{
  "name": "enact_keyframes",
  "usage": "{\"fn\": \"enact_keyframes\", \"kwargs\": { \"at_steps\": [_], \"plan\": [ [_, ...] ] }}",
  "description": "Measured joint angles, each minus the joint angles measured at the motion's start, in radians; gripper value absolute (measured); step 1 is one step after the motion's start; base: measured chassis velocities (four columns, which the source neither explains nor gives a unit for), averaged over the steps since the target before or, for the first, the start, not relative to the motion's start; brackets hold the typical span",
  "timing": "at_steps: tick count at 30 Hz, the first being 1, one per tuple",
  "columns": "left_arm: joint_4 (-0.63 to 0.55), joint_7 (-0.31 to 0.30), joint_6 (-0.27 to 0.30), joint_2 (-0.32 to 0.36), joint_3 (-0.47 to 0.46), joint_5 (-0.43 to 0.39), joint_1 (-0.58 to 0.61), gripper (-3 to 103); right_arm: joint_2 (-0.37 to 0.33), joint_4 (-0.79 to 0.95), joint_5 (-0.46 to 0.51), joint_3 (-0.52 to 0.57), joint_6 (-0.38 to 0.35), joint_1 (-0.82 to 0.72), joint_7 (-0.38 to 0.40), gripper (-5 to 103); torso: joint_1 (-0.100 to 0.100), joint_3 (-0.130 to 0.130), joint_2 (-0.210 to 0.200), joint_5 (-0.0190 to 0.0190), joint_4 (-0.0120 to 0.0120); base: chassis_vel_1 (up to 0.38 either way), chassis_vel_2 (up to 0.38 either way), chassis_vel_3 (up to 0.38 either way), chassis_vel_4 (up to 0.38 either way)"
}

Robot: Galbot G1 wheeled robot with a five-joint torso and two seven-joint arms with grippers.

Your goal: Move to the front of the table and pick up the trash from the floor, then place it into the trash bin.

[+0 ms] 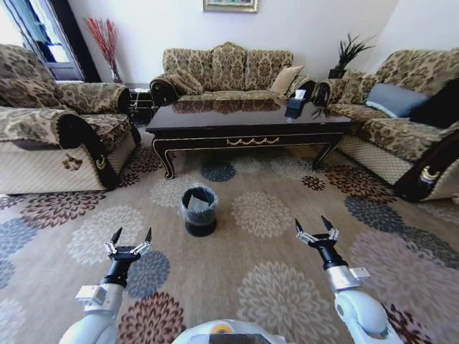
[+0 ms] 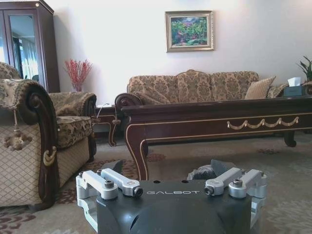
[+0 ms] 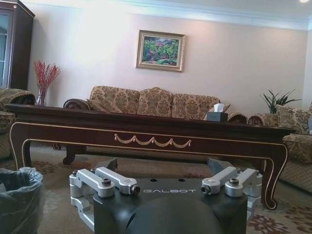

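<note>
The dark glossy table [image 1: 251, 123] stands ahead of me on the patterned carpet. In front of it sits the round black trash bin [image 1: 199, 210] with its thin liner over the rim. My left gripper [image 1: 131, 239] hovers open over the carpet, to the left of the bin and nearer me. My right gripper [image 1: 316, 226] is open too, to the bin's right. From the left wrist, the left gripper [image 2: 169, 168] faces the table [image 2: 219, 122], and the bin's rim [image 2: 207, 171] peeks up behind it. From the right wrist, the right gripper [image 3: 163, 165] faces the table [image 3: 146, 131], with the bin [image 3: 19, 200] off to one side. The trash is in the bin.
Patterned sofas ring the table: one on the left [image 1: 50, 129], one behind it [image 1: 229, 72], one on the right [image 1: 401, 122]. A dark tissue box [image 1: 297, 100] sits on the table's far right corner. Open carpet lies between me and the bin.
</note>
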Motion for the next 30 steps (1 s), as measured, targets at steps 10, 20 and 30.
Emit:
{"fn": "enact_keyframes", "kwargs": {
  "at_steps": [10, 20, 30],
  "plan": [
    [0.000, 0.000, 0.000, 0.000, 0.000, 0.000, 0.000, 100, 0.000, 0.000, 0.000, 0.000, 0.000, 0.000, 0.000, 100, 0.000, 0.000, 0.000, -0.0001, 0.0000, 0.254, -0.243, -0.251, 0.241],
    [0.000, 0.000, 0.000, 0.000, 0.000, 0.000, 0.000, 100, 0.000, 0.000, 0.000, 0.000, 0.000, 0.000, 0.000, 100, 0.000, 0.000, 0.000, -0.0001, 0.0002, 0.241, -0.246, -0.243, 0.252],
    [0.000, 0.000, 0.000, 0.000, 0.000, 0.000, 0.000, 100, 0.000, 0.000, 0.000, 0.000, 0.000, 0.000, 0.000, 100, 0.000, 0.000, 0.000, -0.0001, 0.0002, 0.229, -0.228, -0.251, 0.216]
  ]
}}
